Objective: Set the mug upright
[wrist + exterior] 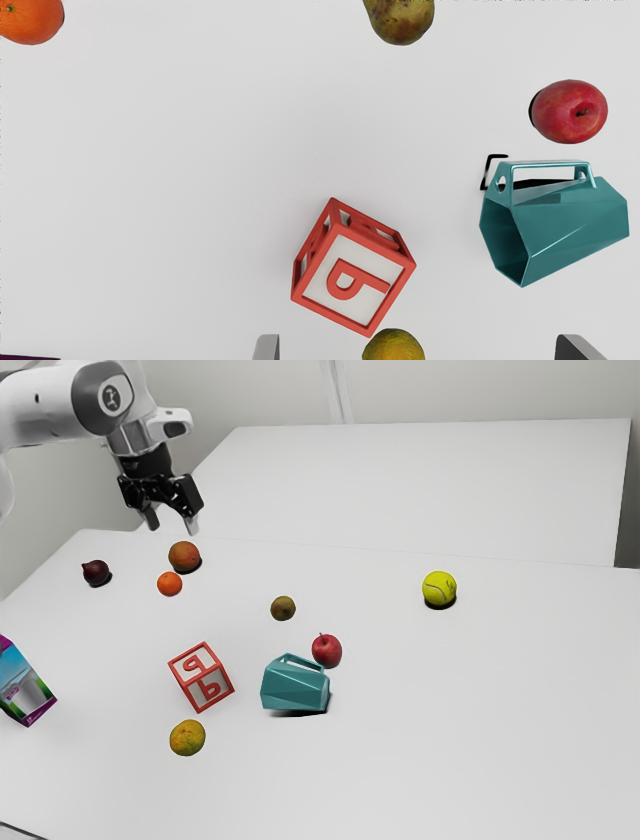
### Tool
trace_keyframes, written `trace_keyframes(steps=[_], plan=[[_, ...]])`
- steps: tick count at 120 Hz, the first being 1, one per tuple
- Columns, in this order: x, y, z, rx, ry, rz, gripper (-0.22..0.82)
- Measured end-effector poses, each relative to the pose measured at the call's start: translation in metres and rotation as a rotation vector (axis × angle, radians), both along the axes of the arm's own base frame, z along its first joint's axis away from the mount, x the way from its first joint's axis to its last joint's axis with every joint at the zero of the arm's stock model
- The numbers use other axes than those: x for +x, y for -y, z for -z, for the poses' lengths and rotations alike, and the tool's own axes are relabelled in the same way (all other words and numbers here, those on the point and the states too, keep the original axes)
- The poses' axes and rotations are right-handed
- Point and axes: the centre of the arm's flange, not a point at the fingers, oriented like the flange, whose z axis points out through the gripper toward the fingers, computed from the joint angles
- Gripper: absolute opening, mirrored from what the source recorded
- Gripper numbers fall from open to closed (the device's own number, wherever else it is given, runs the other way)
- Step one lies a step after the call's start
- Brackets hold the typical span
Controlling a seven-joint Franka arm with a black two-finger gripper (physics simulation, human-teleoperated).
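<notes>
A teal faceted mug (pixel 295 688) lies on its side on the white table, its handle uppermost. In the wrist view the mug (pixel 570 220) has its open mouth facing the red block and its base pointing away from it. My gripper (pixel 173 525) is high above the table's far-left part in the exterior view, well apart from the mug. Seen from the wrist, the gripper (pixel 417 347) is open, its two fingertips wide apart with nothing held.
A red letter block (pixel 201 677) and a yellow-green fruit (pixel 187 738) lie near the mug's mouth side. A red apple (pixel 327 650) sits close by the handle. Farther off are a brown-green fruit (pixel 283 608), a tennis ball (pixel 439 588), an orange (pixel 170 583) and a carton (pixel 22 685).
</notes>
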Motion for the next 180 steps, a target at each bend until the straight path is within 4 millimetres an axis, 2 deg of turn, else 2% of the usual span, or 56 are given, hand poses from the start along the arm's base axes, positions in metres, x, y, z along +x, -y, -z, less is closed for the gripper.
trace_keyframes(steps=[12, 20, 39, 69, 92, 117, 155, 180], plan=[[-0.001, 0.000, 0.006, -0.008, 0.001, 0.010, 0.60], [-0.005, 0.002, 0.017, -0.044, -0.014, 0.009, 0.60], [-0.027, 0.013, 0.053, -0.214, -0.075, -0.027, 0.60], [-0.043, 0.041, 0.119, -0.493, -0.180, -0.143, 0.60], [-0.043, 0.048, 0.165, -0.596, -0.223, -0.251, 0.60], [-0.039, 0.050, 0.213, -0.603, -0.276, -0.323, 0.60], [-0.036, 0.048, 0.253, -0.586, -0.297, -0.352, 0.59], [-0.032, 0.068, 0.269, -0.623, -0.310, -0.350, 0.59]])
